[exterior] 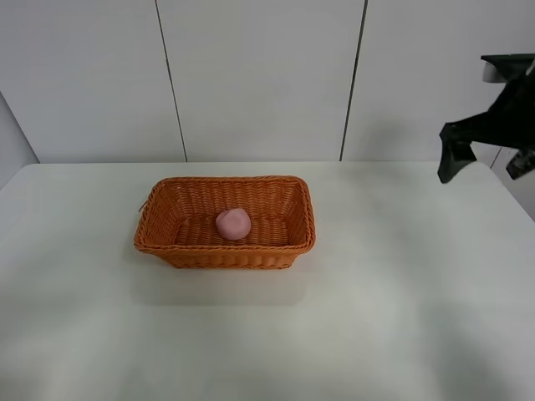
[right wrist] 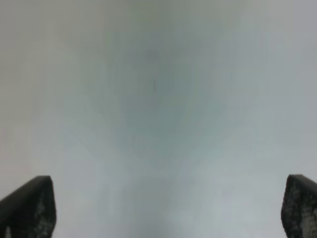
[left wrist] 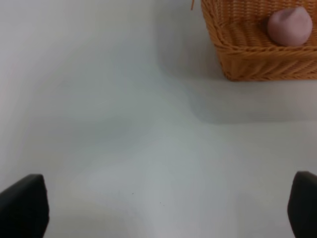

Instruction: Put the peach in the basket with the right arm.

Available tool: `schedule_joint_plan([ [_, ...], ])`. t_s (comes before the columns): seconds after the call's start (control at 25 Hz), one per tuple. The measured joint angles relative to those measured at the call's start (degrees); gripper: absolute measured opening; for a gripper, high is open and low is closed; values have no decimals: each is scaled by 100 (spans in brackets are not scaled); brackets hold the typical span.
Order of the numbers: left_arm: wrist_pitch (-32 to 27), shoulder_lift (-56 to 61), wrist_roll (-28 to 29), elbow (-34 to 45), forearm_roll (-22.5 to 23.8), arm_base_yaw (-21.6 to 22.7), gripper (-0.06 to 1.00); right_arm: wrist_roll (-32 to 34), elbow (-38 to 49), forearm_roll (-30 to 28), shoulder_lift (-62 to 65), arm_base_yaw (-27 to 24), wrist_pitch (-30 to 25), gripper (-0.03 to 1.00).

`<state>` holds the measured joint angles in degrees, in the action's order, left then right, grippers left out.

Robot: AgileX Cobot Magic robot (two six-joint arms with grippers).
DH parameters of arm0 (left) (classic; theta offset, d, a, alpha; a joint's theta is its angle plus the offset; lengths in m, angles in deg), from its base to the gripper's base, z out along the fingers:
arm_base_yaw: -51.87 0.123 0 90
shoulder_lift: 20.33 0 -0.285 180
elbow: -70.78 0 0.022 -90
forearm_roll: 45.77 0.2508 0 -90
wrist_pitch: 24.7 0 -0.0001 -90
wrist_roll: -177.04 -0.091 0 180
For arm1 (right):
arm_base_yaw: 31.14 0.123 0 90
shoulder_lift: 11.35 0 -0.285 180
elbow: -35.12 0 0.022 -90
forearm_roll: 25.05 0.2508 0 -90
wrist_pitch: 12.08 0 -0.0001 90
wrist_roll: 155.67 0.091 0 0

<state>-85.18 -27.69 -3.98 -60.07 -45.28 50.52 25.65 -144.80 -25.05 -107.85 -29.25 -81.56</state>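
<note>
The pink peach [exterior: 233, 224] lies inside the orange-brown woven basket [exterior: 167, 238], near the middle of its floor. The left wrist view shows the same peach [left wrist: 290, 26] in the basket [left wrist: 247, 64]. My right arm hangs raised at the far right, well away from the basket, its black gripper [exterior: 485, 163] open and empty. In the right wrist view the right gripper [right wrist: 168, 208] has its fingers wide apart over bare white table. The left gripper [left wrist: 163, 208] is open too, over the table beside the basket; the exterior view does not show it.
A white table [exterior: 376, 317] carries the basket. White wall panels [exterior: 259, 75] with dark seams stand behind it. The table's right edge runs close under the right arm.
</note>
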Motion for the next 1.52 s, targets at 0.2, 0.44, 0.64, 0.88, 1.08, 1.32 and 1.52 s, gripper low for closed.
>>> schedule_joint_plan([
  [0.2,0,0,0,0,0,0,99,-97,2105,0,1790,0,29,70],
  [0.44,0,0,0,0,0,0,99,-132,4003,0,4179,0,748,70],
  [0.64,0,0,0,0,0,0,99,-132,4837,40,6152,0,989,70],
  [0.88,0,0,0,0,0,0,99,-132,4900,34,8009,0,1063,70],
  [1.08,0,0,0,0,0,0,99,-132,4900,34,8842,0,1063,70],
  [1.32,0,0,0,0,0,0,99,-132,4907,34,8888,0,1063,70],
  [1.52,0,0,0,0,0,0,99,-132,4907,34,8888,0,1063,70],
])
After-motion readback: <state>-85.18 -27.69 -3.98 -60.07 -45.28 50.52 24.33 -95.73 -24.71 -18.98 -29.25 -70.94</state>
